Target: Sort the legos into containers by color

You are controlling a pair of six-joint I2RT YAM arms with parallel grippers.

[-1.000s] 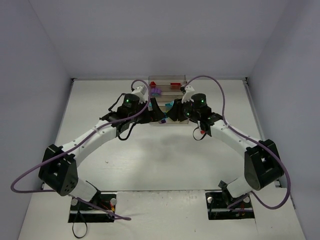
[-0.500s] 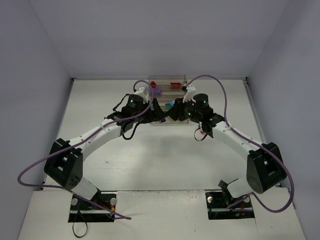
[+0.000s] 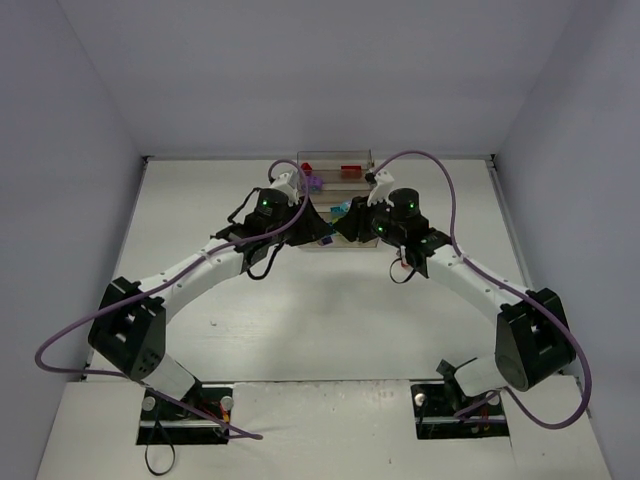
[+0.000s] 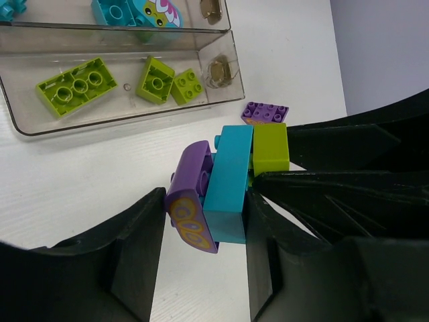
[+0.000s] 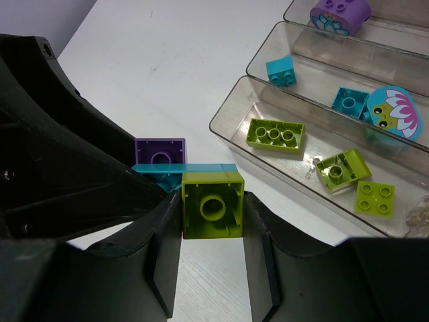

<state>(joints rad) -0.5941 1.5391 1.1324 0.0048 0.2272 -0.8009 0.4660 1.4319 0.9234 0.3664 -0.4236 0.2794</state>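
joining purple, teal and lime bricks, a stack (image 4: 228,176) hangs over the counter (image 4: 74,181) just beside the tray (image 4: 124,102) of lime legos (image 4: 75,87). the left gripper (image 4: 201,228) is closed on its purple-teal end; the right gripper (image 5: 213,223) is closed on the lime brick (image 5: 212,203).

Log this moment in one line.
left gripper: shut on purple-cyan pair | right gripper: shut on lime brick | all joined
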